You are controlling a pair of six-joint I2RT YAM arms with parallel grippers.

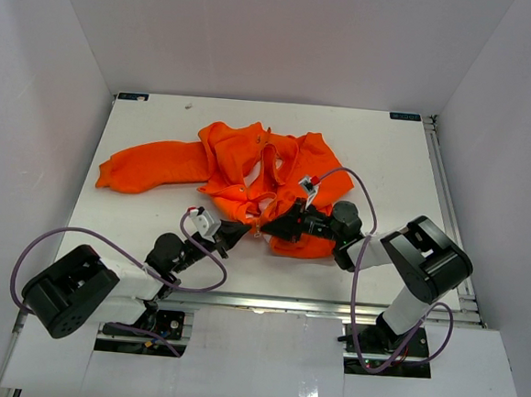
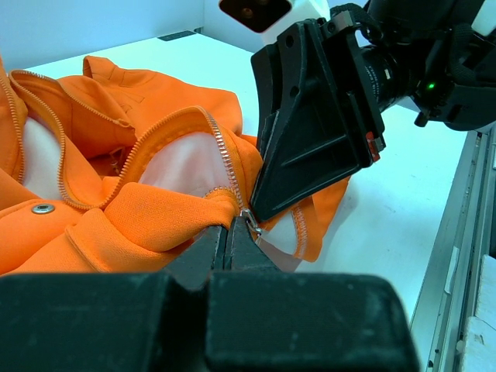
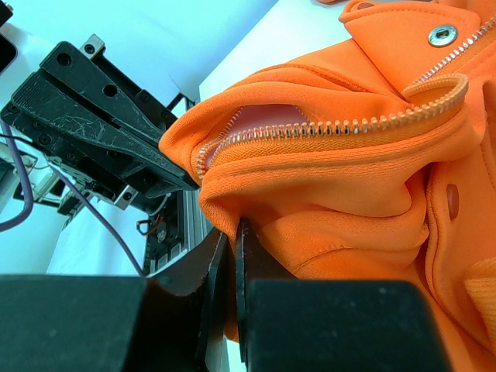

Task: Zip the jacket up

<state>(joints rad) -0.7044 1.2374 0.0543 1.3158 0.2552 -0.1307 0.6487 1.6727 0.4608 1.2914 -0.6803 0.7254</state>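
Note:
The orange jacket [image 1: 250,165] lies crumpled and unzipped in the middle of the white table, one sleeve [image 1: 148,166] stretched out to the left. Both grippers meet at its near hem. My left gripper [image 1: 241,228] [image 2: 230,225] is shut, with the silver zipper slider [image 2: 249,220] at its tip. My right gripper [image 1: 270,225] [image 3: 235,229] is shut on a fold of orange fabric just below the zipper teeth [image 3: 333,128]. Pale lining [image 2: 182,167] shows inside the open front. The right gripper's black finger [image 2: 310,139] stands right over the slider.
White walls enclose the table [image 1: 389,153] on three sides. A metal rail [image 1: 449,204] runs along the right edge and another along the near edge by the arm bases. A snap button [image 3: 443,34] sits on the jacket front.

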